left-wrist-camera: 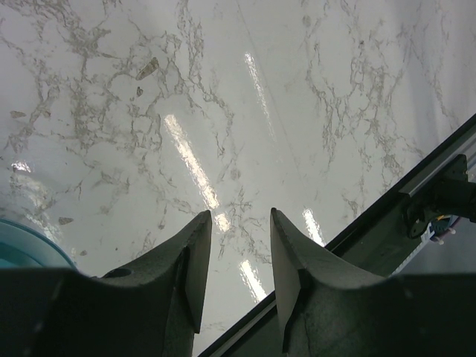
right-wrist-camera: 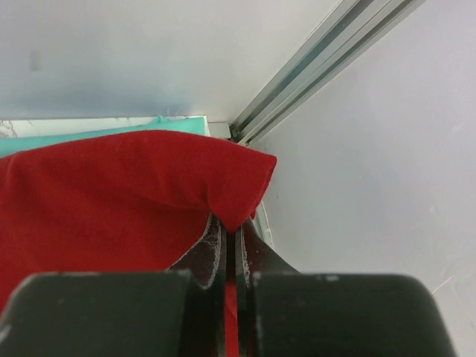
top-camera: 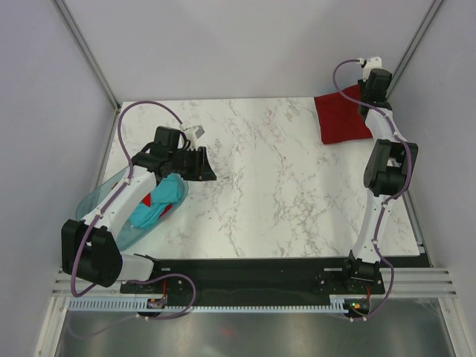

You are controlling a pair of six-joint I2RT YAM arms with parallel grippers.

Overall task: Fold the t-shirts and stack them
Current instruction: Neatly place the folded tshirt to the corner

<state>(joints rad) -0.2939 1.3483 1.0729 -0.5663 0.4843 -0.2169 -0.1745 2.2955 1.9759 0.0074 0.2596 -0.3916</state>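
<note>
A folded dark red t-shirt [top-camera: 341, 115] lies at the table's far right corner, on top of a teal t-shirt whose edge [right-wrist-camera: 104, 129] shows beneath it. My right gripper [top-camera: 367, 110] is shut on the red t-shirt's [right-wrist-camera: 134, 201] right corner, and cloth is pinched between the fingertips [right-wrist-camera: 232, 222]. Another teal t-shirt [top-camera: 158, 202], with a bit of red cloth [top-camera: 148, 199] beside it, lies crumpled in the basin on the left. My left gripper [top-camera: 205, 167] hovers open over bare marble just right of the basin. Nothing is between its fingers [left-wrist-camera: 239, 216].
The translucent blue-green basin [top-camera: 104, 204] overhangs the table's left edge, and its rim [left-wrist-camera: 26, 242] shows in the left wrist view. Frame posts and grey walls close in the far corners [right-wrist-camera: 320, 52]. The table's black front edge [left-wrist-camera: 372, 223] lies well in front of the left gripper.
</note>
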